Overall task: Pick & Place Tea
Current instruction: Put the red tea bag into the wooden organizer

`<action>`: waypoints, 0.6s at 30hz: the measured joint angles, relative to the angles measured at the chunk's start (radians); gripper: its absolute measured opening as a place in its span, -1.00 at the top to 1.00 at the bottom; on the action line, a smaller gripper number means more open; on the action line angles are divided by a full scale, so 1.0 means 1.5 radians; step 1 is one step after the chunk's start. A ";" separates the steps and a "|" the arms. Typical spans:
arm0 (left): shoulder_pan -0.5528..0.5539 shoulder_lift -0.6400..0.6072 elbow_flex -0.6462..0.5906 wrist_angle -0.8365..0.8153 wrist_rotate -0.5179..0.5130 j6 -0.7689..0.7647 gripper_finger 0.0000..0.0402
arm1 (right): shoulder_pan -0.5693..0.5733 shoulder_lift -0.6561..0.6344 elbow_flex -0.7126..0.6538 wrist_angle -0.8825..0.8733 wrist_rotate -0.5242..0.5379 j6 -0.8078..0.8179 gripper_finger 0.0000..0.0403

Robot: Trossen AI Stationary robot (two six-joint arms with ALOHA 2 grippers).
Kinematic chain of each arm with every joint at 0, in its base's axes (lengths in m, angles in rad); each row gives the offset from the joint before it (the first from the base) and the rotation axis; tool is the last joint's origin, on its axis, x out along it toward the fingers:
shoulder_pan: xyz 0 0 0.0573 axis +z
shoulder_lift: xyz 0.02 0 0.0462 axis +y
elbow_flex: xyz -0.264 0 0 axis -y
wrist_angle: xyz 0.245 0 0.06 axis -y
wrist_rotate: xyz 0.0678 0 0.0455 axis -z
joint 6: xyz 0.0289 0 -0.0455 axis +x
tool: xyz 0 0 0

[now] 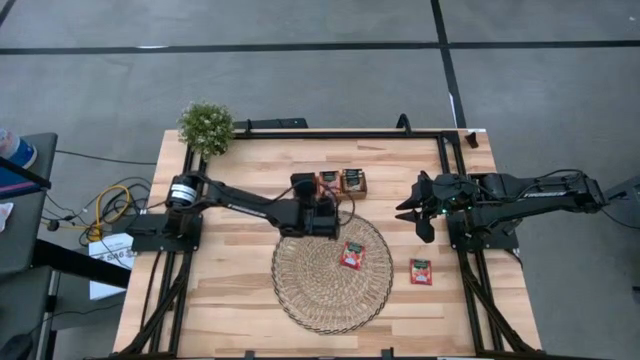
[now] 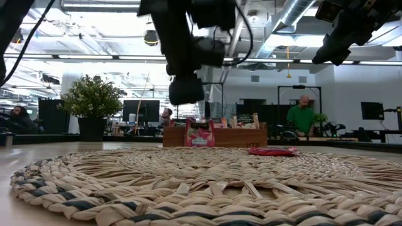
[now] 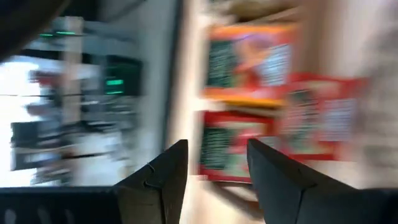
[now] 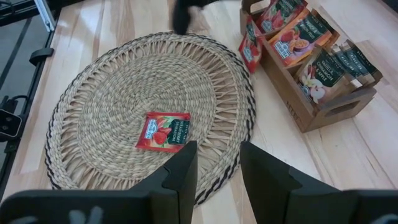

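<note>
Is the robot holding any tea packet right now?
No. The left gripper is open near the tray, with nothing between its fingers. The right gripper is open too, waiting at the table's right side.

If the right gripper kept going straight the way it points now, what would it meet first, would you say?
Probably the red tea sachet lying flat on the woven mat; it sits just ahead of the right gripper, whose jaws are open, though depth is hard to judge.

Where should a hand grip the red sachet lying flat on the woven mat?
The flat red square tea sachet lies flat on the round woven straw mat, so come from straight above and pinch two opposite edges; the mat's ridges probably leave room under them.
</note>
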 joint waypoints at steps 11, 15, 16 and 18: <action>-0.007 0.002 0.016 0.024 0.191 -0.038 0.21 | 0.000 0.000 0.000 0.000 0.000 -0.001 0.44; 0.015 0.002 0.016 0.046 0.264 -0.024 0.21 | 0.000 0.000 0.000 0.000 0.000 -0.001 0.44; 0.021 0.003 0.016 0.045 0.282 -0.024 0.21 | 0.000 0.000 0.000 0.000 0.000 -0.001 0.44; 0.030 0.008 0.016 0.046 0.290 -0.028 0.21 | 0.000 0.000 0.000 0.000 0.000 -0.001 0.44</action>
